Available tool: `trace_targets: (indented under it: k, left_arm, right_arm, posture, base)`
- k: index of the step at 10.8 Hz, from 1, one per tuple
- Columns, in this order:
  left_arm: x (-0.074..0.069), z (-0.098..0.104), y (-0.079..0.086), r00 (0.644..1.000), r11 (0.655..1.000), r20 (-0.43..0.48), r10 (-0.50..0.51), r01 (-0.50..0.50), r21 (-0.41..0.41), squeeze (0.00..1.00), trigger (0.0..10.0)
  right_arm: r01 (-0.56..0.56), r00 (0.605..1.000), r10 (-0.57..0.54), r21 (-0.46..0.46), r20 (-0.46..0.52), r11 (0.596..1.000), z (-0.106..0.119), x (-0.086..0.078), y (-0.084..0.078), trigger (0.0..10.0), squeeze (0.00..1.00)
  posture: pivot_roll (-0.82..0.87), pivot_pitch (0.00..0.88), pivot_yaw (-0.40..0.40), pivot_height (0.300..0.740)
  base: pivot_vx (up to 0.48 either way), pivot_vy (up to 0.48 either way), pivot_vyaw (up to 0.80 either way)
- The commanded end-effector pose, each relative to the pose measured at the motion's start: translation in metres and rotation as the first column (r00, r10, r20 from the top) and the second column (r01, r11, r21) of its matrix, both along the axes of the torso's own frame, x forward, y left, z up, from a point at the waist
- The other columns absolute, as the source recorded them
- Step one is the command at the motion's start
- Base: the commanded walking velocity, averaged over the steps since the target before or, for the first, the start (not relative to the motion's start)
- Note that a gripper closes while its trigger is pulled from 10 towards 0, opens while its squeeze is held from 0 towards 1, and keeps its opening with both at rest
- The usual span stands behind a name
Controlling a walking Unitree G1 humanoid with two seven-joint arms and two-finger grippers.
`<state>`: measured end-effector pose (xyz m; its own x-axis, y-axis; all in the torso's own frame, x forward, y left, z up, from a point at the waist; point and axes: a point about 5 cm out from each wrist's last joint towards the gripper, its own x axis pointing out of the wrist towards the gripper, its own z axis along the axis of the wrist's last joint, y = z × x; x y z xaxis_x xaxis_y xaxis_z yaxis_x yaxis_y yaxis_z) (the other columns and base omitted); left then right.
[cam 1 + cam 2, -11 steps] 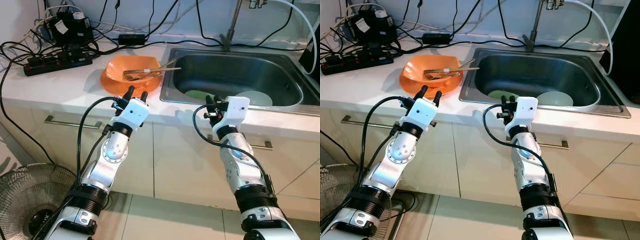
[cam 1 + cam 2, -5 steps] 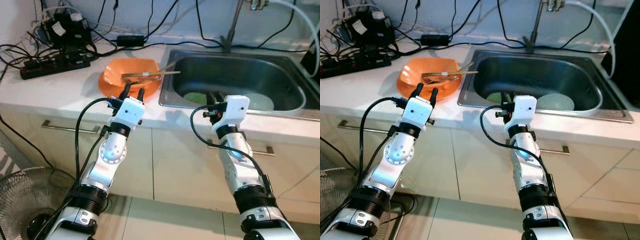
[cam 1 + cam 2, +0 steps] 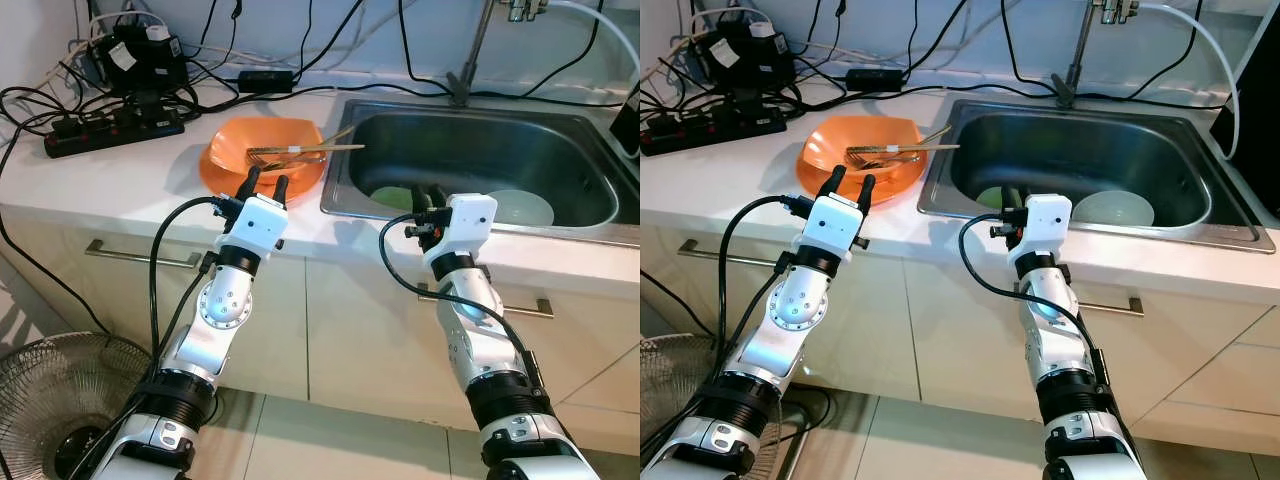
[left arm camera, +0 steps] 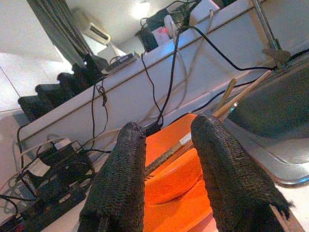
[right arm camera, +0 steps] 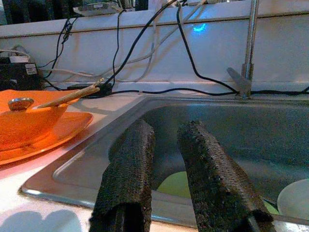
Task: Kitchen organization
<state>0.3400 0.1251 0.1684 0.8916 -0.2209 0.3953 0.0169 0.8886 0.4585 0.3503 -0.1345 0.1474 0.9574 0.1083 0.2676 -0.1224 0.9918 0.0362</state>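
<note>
Orange bowl (image 3: 262, 153) straight ahead of spread left claw (image 3: 263, 185) on tabletop (image 3: 130, 180), chopsticks (image 3: 305, 150) lengthwise toward sink (image 3: 480, 160); right claw (image 3: 430, 194) narrowly parted.

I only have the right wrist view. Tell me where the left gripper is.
Observer: The left gripper is open at the near edge of the orange bowl on the counter, holding nothing.
Operator: Tell me what is lying in that bowl.
Observer: Chopsticks and a fork rest across it; the chopstick tips stick out over the rim of the sink.
Operator: Describe the dishes in the sink in full.
Observer: A green plate lies beside a white bowl on the sink bottom, beyond the open right gripper.
Operator: Report what sits left of the orange bowl.
Observer: A black power strip with tangled cables, at the back of the counter.
</note>
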Motion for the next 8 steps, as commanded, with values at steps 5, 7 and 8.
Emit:
trace_targets:
  k: [5,7,8]
  left_arm:
    - [-0.0001,0.0008,0.0000,1.000,1.000,0.013,-0.001,0.001,-0.002,0.00,10.0]
    - [-0.0002,0.0009,0.0000,1.000,1.000,0.014,-0.001,0.001,0.004,0.00,10.0]
    - [-0.0002,0.0010,0.0003,1.000,1.000,0.016,0.001,-0.002,0.006,0.00,10.0]
  right_arm:
    - [-0.005,1.000,0.006,-0.005,0.008,1.000,0.0013,0.0013,0.0036,10.0,0.00]
    - [-0.007,1.000,0.007,-0.008,0.007,1.000,0.0011,0.0013,0.0043,10.0,0.00]
    - [-0.008,1.000,0.008,-0.009,0.007,1.000,0.0011,0.0013,0.0045,10.0,0.00]
  posture:
    - [0.17,0.000,0.029,0.740]
    - [0.17,0.000,0.029,0.740]
    - [0.17,0.000,0.029,0.740]
  base:
    - [0.317,0.000,0.00]
    - [0.338,0.000,0.00]
    - [0.360,0.000,0.00]
